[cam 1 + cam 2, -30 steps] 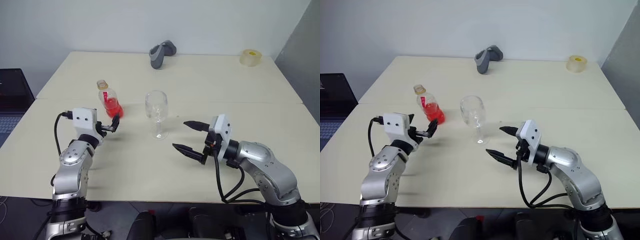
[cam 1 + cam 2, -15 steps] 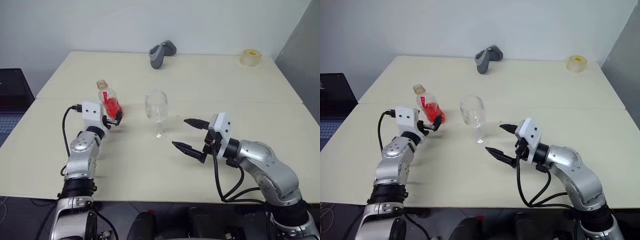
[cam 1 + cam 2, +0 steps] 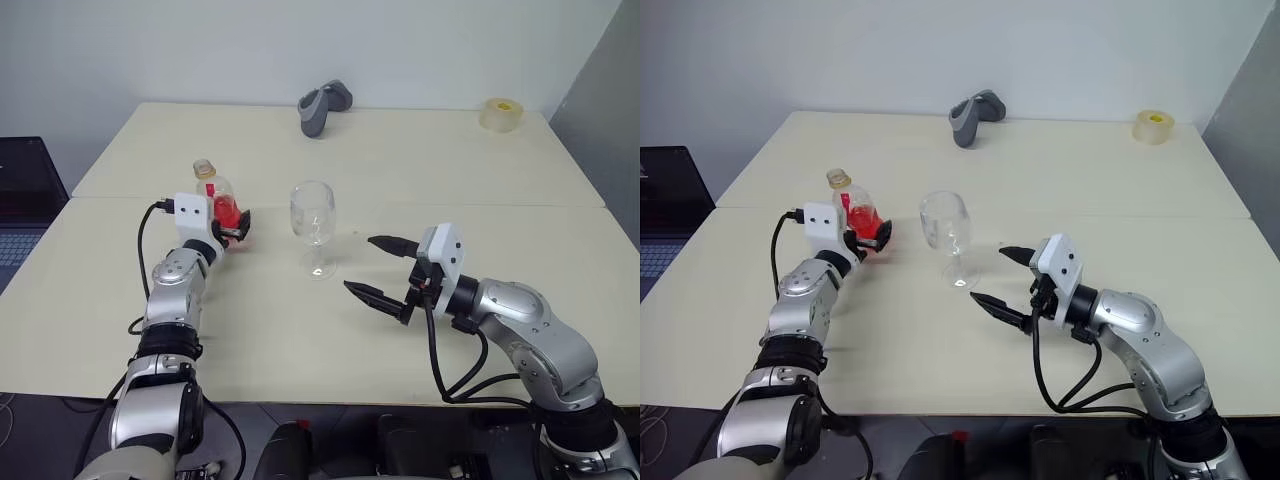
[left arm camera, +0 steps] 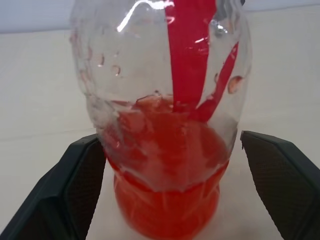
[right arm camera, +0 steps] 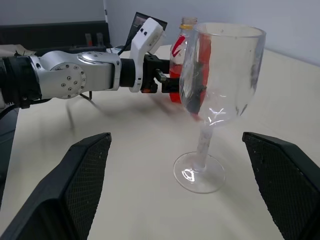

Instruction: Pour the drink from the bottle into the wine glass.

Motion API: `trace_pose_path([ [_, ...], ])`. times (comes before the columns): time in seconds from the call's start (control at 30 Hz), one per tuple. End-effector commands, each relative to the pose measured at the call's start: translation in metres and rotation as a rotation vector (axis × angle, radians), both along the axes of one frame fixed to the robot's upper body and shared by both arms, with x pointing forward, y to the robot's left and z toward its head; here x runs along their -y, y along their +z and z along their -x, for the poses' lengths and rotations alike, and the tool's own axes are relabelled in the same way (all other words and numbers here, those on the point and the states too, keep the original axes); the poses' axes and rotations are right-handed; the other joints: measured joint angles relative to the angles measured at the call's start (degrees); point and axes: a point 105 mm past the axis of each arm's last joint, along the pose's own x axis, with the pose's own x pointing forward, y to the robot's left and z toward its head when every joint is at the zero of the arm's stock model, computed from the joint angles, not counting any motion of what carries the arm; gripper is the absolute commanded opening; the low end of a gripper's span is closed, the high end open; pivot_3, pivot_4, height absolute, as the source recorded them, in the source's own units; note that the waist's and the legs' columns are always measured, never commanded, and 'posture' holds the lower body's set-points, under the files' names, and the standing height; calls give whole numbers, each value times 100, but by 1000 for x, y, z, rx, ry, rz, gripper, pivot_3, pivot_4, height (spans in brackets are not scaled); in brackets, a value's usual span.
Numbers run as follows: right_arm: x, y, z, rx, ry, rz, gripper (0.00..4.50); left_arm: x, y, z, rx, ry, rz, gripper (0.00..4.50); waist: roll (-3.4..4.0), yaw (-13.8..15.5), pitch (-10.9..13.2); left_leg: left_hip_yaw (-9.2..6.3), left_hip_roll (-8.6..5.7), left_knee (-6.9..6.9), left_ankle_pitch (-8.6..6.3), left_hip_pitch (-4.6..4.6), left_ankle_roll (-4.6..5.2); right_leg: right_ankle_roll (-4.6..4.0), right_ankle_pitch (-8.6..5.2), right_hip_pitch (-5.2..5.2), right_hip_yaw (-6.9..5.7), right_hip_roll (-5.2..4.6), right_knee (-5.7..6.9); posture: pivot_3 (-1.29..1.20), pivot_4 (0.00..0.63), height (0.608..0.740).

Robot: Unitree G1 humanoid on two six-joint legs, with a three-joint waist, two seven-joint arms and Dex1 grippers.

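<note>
Pale cream worktop, made of two boards joined by a seam across the middle, runs back to a plain white wall. At the far left edge a dark laptop sits off the worktop.

Left of centre stands the bottle, upright, cap off, the drink filling only its lower part. The left hand is at its base with fingers spread wide; the left wrist view shows one pad on each side of the bottle's body, apart from the plastic, so nothing is gripped yet. That bracketing looks like the set-up for a grasp low on the body, which would leave the neck free for tipping.

Just right of the bottle, near the middle, the glass stands upright and empty, close enough for a short pour.

Further right and nearer, the right hand hovers well above the worktop, fingers fully apart and empty, aimed level at the glass. I judge it is waiting to steady the stem.

Along the far edge lie a grey handle-like object and, at the right corner, a tape roll, well apart from the work.
</note>
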Motion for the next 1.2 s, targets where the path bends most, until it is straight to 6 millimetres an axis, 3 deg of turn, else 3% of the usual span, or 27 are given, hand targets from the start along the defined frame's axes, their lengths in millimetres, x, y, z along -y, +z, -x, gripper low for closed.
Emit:
trace_pose_path([
  [0.03, -4, 12, 5, 50, 19, -18, 4498, 1, 13, -6, 47, -19, 4, 4316, 0, 0, 0, -1, 0, 0, 0, 0, 0, 0, 0, 0, 0, 0, 0, 0, 150, 740],
  [0.27, -4, 12, 4, 52, 15, -19, 4500, 5, 13, -12, 44, -33, 10, 2369, 0, 0, 0, -2, -2, 2, 0, -2, 0, 0, 0, 0, -2, 0, 1, 0, 150, 740],
  [0.43, -4, 11, 5, 55, 10, -22, 4500, 4, 13, -13, 46, -34, 10, 1412, -1, 10, -1, -6, -4, 5, 0, -4, 0, 0, 0, 0, -5, -2, 2, 0, 150, 740],
  [0.67, -3, 16, 5, 79, 0, -37, 4500, 12, 21, -8, 83, -97, -33, 1095, -1, 7, -1, -8, -4, 5, 1, -5, -1, 0, 0, 0, -7, -2, 2, 0, 150, 740],
  [0.93, -3, 34, 5, 106, -22, -85, 4500, 60, 63, 9, 209, -278, -306, 952, -3, 10, 0, -13, -3, 6, 5, -13, -8, 0, 0, -5, -7, -3, 2, 0, 150, 740],
  [1.2, -8, 43, -6, 107, -70, -122, 4500, 76, 97, 9, 310, -304, -541, 919, -2, -22, 1, -11, -1, 1, 6, -7, -9, 0, 0, -5, -5, 1, 5, 0, 150, 740],
])
